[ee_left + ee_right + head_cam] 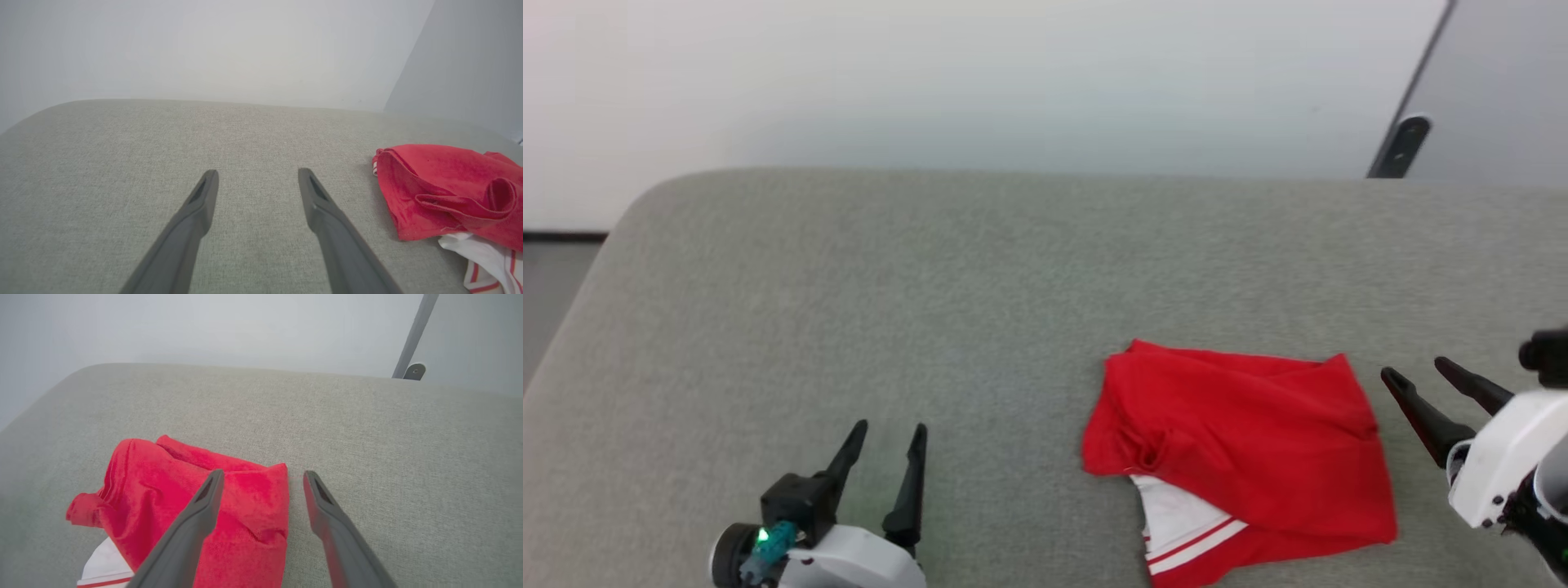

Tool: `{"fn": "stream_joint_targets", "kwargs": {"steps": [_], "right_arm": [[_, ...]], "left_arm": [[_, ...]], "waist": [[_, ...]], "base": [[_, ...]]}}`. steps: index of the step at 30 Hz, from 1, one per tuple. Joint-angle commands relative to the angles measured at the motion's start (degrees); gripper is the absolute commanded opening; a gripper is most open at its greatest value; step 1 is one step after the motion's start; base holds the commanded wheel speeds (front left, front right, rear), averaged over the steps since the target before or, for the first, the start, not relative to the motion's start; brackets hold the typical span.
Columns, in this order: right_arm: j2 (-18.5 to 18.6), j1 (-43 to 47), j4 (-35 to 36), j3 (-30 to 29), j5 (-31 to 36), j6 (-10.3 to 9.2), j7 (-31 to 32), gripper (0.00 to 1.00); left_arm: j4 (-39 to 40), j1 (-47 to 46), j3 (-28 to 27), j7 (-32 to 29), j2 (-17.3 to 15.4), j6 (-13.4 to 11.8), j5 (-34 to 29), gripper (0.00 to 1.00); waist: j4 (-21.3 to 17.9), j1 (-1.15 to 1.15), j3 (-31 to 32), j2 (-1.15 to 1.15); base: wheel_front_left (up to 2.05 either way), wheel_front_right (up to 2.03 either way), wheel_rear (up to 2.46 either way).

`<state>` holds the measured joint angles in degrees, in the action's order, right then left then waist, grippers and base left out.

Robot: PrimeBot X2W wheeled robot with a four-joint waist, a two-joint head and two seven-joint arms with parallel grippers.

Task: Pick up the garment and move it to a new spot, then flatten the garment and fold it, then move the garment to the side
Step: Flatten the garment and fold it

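- Your right jaws are wide open and hold nothing. Their two dark fingers point(1421, 416) point at the far left.
- They sit just to the right of the garment point(1241, 441), close to its right edge but not gripping it.
- In the right wrist view one finger point(200, 514) shows in front of the red cloth point(163, 486), and the other one is over bare table.
- Your left jaws are wide open too, and they are empty. Their fingers point(913, 474) point to the far side, at the near left of the table point(849, 286).
- In the left wrist view there is just grey cloth between the two fingers point(196, 216). The garment point(433, 192) lies well off to their right.
- The garment lies on the near right part of the table, bunched into a rough folded square, red side up.
- A white sleeve point(1176, 510) with red stripes pokes out from under its near edge.
- The table has a grey cloth top and a rounded far left corner.
- Behind it is a pale wall point(1013, 82). A dark post point(1401, 147) stands at the far right.
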<state>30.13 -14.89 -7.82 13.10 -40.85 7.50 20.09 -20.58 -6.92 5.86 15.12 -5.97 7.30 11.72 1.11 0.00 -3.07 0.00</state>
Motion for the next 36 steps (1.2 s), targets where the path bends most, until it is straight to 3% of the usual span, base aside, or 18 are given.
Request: {"fn": "stream_joint_targets", "kwargs": {"steps": [1,14,36], "right_arm": [[-0.7,1.5,-0.5,-0.5,0.6,-0.03,-2.9,1.0],[-3.1,10.5,2.0,-5.6,2.9,-0.03,-13.4,1.0],[-10.6,22.5,12.6,-16.9,5.8,-0.03,-11.9,1.0]], "left_arm": [[-0.6,0.0,-0.5,0.0,-0.5,0.0,0.6,1.0],[1.9,5.0,-2.4,0.0,-1.9,-1.7,0.6,1.0],[17.3,21.9,-4.0,-0.8,-2.3,-4.3,2.3,1.0]], "waist": [[-2.7,0.0,2.7,0.0],[-6.1,0.0,5.4,0.0],[-5.7,0.0,7.4,0.0]], "base": [[0.0,0.0,0.0],[0.0,0.0,0.0],[0.0,0.0,0.0]]}}
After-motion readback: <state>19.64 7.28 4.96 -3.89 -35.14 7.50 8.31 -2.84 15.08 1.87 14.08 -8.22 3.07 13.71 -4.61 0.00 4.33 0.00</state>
